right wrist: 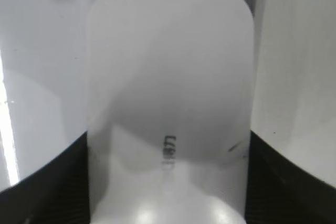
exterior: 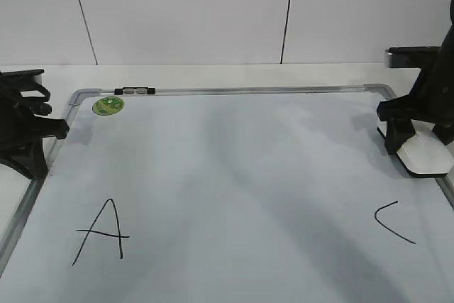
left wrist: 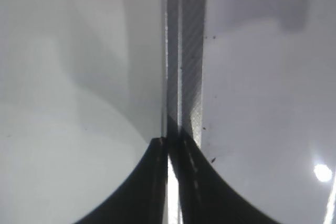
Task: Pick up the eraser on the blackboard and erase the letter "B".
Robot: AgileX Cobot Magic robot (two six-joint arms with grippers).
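Nearest the exterior camera, the whiteboard (exterior: 234, 175) shows a black "A" (exterior: 101, 232) at front left and a "C" (exterior: 394, 222) at front right; between them the surface is bare, and no letter "B" can be seen in any view, so it looks already wiped away or was never visible here.

Farther back on the right, the eraser (exterior: 424, 152) is held just above the board's right edge, just beside the frame. The right gripper (exterior: 415, 136) stands over its rear end. In the right wrist view the eraser (right wrist: 169, 103) fills the gap between the dark fingers (right wrist: 47, 182), its long axis running straight away from the wrist; the fingers sit against both long sides and appear clamped on it.

On the far left, the left gripper (exterior: 28, 133) rests at the board's left frame, well apart from the eraser. Its fingers (left wrist: 152, 182) are together, with only a sliver of light between them.

At the back edge sit a green sticker (exterior: 108, 105) and a marker (exterior: 135, 91).
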